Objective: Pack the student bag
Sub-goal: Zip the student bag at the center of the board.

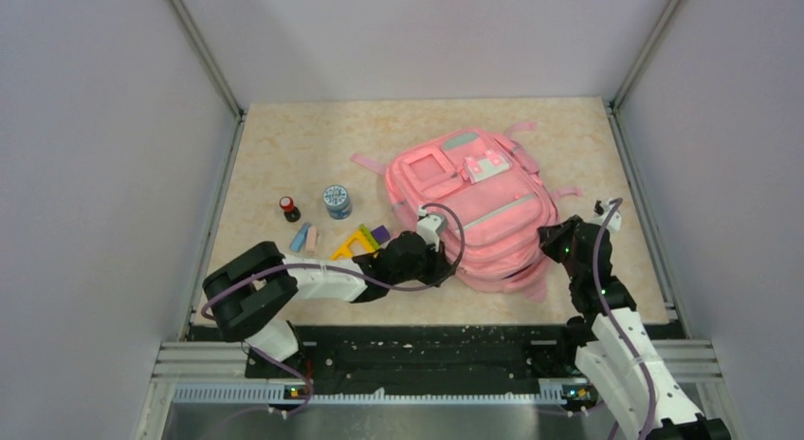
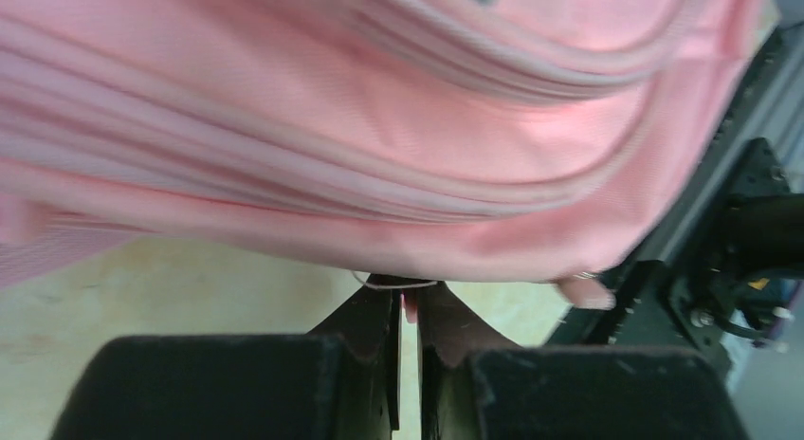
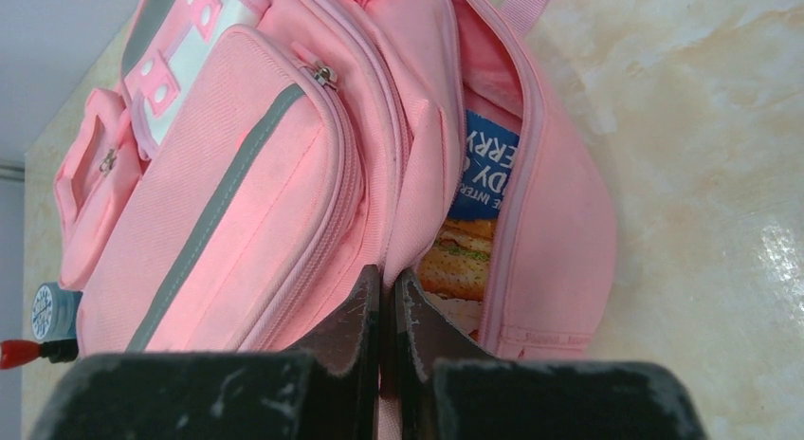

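Evidently some things are not yet packed. At the left of the beige marbled table (image 1: 275, 146) stand a small red-capped bottle (image 1: 289, 209) and a round blue jar (image 1: 337, 201), with a cluster of pastel, yellow and purple blocks (image 1: 353, 241) just beside the left arm.

The left gripper (image 2: 406, 294) is clenched on a small pink pull tab (image 2: 409, 309) at the near-left edge of the large soft pink fabric backpack (image 1: 474, 208). The backpack lies flat, front pockets up, middle-right on the table. The step looks like working the main zip. To do it well, the tab should be drawn along the line of the teeth, low and steady, not lifted off the seam.

At the bag's right side the right gripper (image 3: 389, 281) is pressed shut, apparently on the fabric lip of the open main compartment. It should simply hold that edge taut.

Inside, a blue printed packet (image 3: 488, 165) shows only partly, its lettering cut off. Which zip the tab belongs to is hard to tell, and in the top view both sets of fingertips are too small to read.
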